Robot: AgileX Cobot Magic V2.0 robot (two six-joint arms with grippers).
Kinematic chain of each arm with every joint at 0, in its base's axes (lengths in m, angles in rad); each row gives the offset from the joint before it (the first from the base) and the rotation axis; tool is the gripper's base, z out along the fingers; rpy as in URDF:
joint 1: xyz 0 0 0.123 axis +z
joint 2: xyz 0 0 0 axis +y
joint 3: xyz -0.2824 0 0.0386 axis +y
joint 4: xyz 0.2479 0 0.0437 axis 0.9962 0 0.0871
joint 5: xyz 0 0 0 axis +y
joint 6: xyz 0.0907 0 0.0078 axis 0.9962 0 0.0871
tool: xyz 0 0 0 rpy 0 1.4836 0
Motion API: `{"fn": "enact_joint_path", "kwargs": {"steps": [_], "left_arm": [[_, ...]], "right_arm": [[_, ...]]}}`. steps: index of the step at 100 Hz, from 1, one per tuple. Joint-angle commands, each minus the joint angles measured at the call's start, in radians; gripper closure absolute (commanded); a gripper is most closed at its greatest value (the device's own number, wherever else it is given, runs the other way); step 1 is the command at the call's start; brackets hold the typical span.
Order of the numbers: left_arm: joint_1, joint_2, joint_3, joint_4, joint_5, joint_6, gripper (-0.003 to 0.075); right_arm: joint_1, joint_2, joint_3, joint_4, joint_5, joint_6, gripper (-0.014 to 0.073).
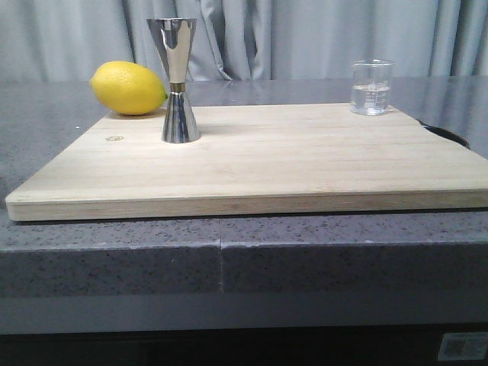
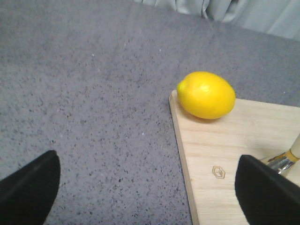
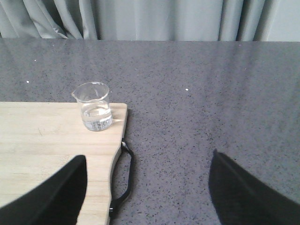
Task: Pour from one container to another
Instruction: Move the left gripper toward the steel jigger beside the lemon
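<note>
Left gripper (image 2: pixel 147 187): fingers spread wide apart, nothing held, nothing touched; one dark fingertip (image 2: pixel 28 190) over the grey countertop (image 2: pixel 93 93), the other over the cutting board (image 2: pixel 225 140) close to the jigger base. Right gripper (image 3: pixel 145 187): fingers likewise spread wide, empty, no contact; one fingertip (image 3: pixel 47 197) above the board, the other above bare countertop. Neither gripper visible in the front view. Glass beaker (image 1: pixel 372 87): upright, long axis vertical, standing at the far right corner of the board, near the edge; partly filled with clear liquid, faint printed marks on the wall; pouring lip at the rim facing away from the board's right edge, seen only in the right wrist view (image 3: pixel 95 105). Steel jigger (image 1: pixel 177 80): upright on its lower cone, long axis vertical, narrow gold-tinted waist at mid-height, placed on the left part of the board, well apart from the beaker. Lemon (image 1: pixel 128 88): lying at the far left corner of the board, just beside and behind the jigger. Jigger in the left wrist view (image 2: pixel 286 159): mostly cut off by the frame edge and the fingertip. Black loop (image 3: pixel 123 180) at the board's right edge: a carrying handle, plain to see in the right wrist view. Small logo on the board: too small to read.
</note>
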Motion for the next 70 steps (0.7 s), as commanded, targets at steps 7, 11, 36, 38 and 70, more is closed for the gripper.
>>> {"fn": "enact_joint_path", "kwargs": {"steps": [7,11,36,38,70], "left_arm": [[-0.007,0.045,-0.036,-0.07,-0.058,0.006,0.0018],[-0.007,0.057,-0.036,-0.07,-0.065,0.04,0.0018],[-0.009,0.06,-0.036,-0.106,-0.105,0.273,0.0018],[-0.011,0.06,-0.036,-0.114,-0.107,0.296,0.0018],[-0.151,0.065,-0.036,-0.363,-0.185,0.657,0.0018]], "right_arm": [[-0.005,0.005,-0.037,-0.011,-0.105,-0.006,0.0099],[-0.005,0.005,-0.037,-0.011,-0.113,-0.006,0.0099],[-0.005,0.007,-0.037,0.013,-0.104,-0.006,0.0099],[-0.005,0.008,-0.037,0.02,-0.104,-0.006,0.0099],[-0.005,0.146,-0.037,0.055,-0.056,-0.006,0.0099]]}}
